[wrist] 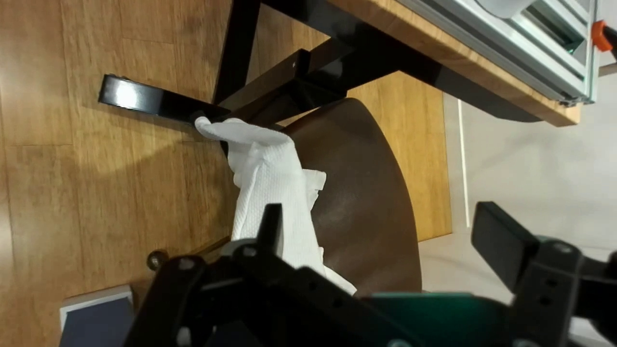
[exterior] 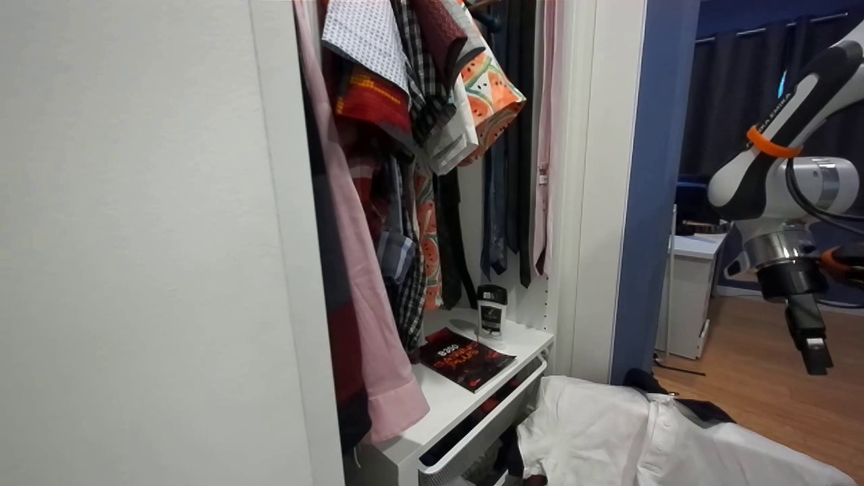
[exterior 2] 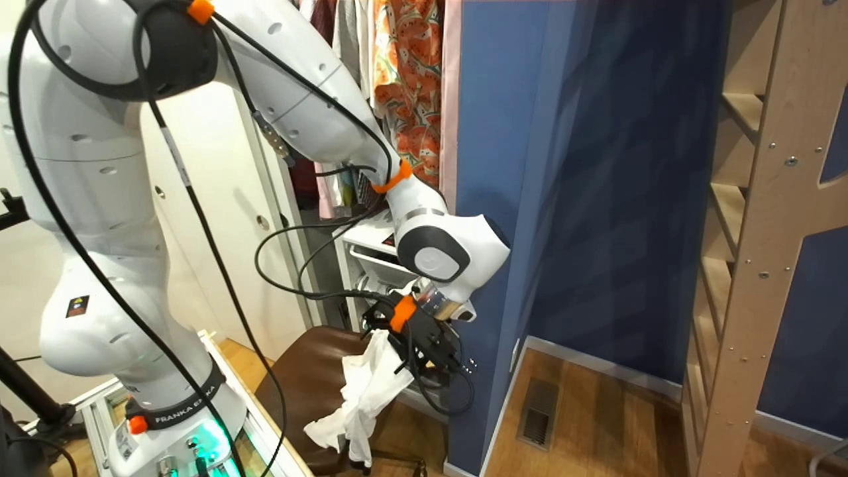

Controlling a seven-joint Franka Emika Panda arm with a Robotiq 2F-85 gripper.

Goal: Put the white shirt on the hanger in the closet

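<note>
The white shirt (wrist: 284,193) lies loose and wrinkled over the brown chair (wrist: 356,193) in the wrist view. In an exterior view its buttoned collar area faces the camera, and this shirt (exterior: 601,432) runs off the bottom edge. My gripper (wrist: 378,217) is open, fingers wide apart with nothing between them; one finger overlaps the cloth in the picture. An exterior view puts the gripper (exterior: 815,354) above the shirt, apart from it. The closet (exterior: 449,405) stands beside the chair, crowded with hanging clothes. The hanger cannot be made out clearly; a dark rounded end (exterior: 491,21) shows among the garments.
On the closet ledge are a dark magazine (exterior: 466,358) and a deodorant stick (exterior: 491,314), above a pulled-out drawer (exterior: 486,432). A blue wall (exterior 2: 493,165) borders the closet close to my arm. Cables (exterior 2: 265,265) loop around the arm. A black table leg (wrist: 159,99) stands near the chair.
</note>
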